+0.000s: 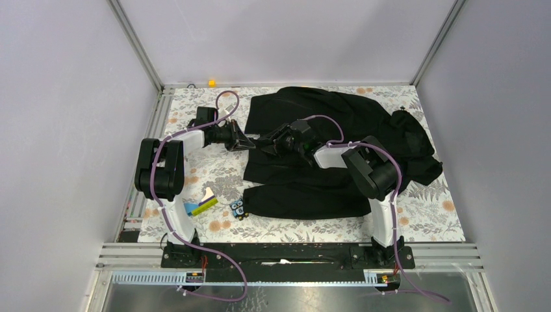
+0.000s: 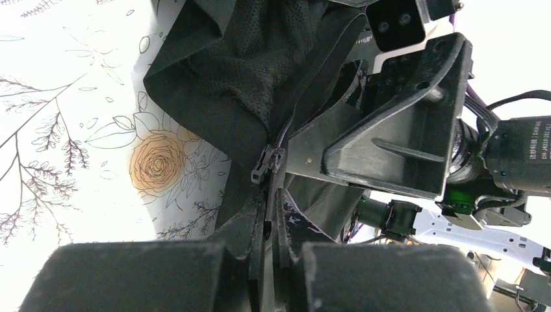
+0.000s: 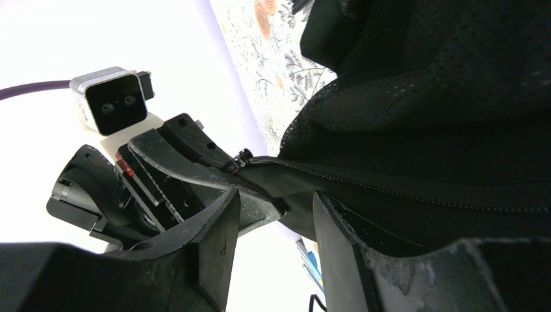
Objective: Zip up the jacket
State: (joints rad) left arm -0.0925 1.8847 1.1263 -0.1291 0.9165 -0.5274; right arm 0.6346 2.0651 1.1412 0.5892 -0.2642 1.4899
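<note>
The overhead view is bright, evenly lit and sharp, with only faint, soft shadows. From above, the jacket [image 1: 364, 110] is a near-featureless black. Both wrist views blow out to white around it, washing the table [image 2: 65, 97] print pale, and their near foreground is blurred.

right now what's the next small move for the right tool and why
Probably ease the right tool onto the zipper slider and close: its jaws stand open just short of it, while the left tool is shut on the jacket below, anchoring it.
</note>
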